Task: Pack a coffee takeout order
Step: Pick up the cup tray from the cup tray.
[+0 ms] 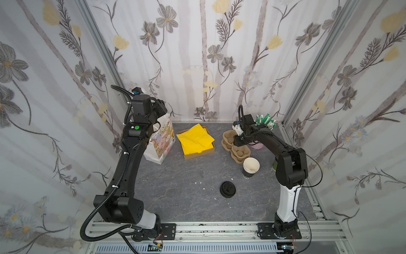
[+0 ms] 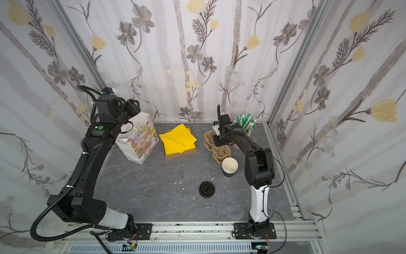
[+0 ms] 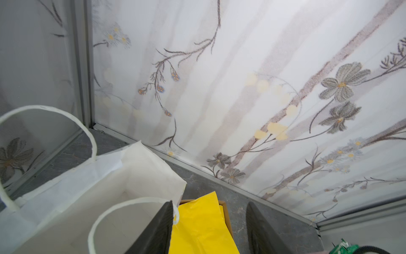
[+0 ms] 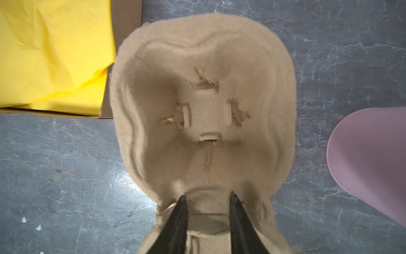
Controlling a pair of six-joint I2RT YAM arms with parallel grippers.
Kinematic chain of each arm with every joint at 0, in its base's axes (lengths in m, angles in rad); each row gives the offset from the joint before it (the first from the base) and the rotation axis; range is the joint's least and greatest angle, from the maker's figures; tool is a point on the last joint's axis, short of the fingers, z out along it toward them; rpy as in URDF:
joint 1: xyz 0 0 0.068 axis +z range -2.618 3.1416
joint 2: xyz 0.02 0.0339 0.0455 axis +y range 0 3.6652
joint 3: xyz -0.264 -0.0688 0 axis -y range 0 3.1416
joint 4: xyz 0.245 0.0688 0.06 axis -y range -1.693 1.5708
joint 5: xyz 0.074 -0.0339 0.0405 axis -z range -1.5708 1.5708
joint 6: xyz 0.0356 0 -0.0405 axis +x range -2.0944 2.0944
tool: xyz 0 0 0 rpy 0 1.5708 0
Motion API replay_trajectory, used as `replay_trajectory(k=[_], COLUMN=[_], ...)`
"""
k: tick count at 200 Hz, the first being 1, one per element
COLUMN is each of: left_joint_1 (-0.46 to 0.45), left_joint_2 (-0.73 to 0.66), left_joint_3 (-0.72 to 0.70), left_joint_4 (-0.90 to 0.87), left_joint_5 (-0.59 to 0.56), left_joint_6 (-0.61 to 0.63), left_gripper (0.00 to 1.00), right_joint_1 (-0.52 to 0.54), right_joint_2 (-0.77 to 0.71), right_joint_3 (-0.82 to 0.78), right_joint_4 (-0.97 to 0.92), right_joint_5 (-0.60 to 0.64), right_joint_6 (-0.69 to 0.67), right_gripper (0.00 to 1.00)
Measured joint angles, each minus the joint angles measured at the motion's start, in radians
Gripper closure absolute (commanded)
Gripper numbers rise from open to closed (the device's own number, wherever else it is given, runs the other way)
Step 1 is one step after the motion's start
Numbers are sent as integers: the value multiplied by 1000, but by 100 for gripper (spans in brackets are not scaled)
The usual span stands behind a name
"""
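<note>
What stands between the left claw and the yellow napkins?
Nothing visible does: the open left claw looks straight at the yellow napkins, seen between its fingers. Only the paper bag's handle runs beside one finger.

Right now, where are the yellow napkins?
In both top views the yellow napkins lie in a shallow cardboard box toward the back of the table, between the cartoon paper bag and the brown cup carriers.
</note>
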Motion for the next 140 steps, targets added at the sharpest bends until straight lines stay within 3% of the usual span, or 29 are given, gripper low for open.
replay_trajectory(k=[79, 140], left_joint_1=[192, 248], left_joint_2=[169, 286], left_joint_3=[183, 267], left_joint_4=[-208, -310], left_joint_5=[-17, 8], left_joint_6=[149, 296], left_gripper=[57, 51], right_joint_1=[3, 3], right_joint_2=[-56, -72], right_joint_3=[-54, -104], right_joint_4=[43, 76], right_joint_5=[-71, -105], right_joint_6=[80, 94], right_gripper=[70, 70])
